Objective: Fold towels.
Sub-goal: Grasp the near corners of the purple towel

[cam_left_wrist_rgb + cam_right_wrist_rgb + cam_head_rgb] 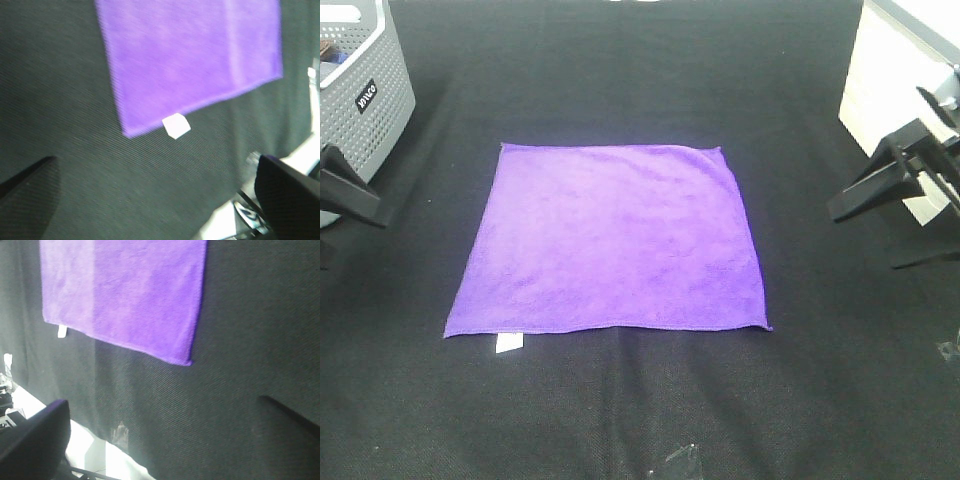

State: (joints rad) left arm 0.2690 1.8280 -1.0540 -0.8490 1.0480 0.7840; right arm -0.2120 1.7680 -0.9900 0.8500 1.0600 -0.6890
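A: Progress?
B: No fold made. Purple microfiber towel (610, 240) lies flat on desk (620, 420), between left end effector (155, 161) and right end effector (161, 401), well apart from both. Both spread open, empty.
A: Remaining?
B: Every fold, I judge.

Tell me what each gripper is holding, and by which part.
Nothing is held. Both the left gripper and right gripper are open and clear of the purple towel, which lies flat.

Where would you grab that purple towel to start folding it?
Probably at its two near corners, coming down from above. The purple towel lies flat and fully spread on the black table, so only its thin hem offers a pinch; the corners, one beside the white tag, lift most easily.
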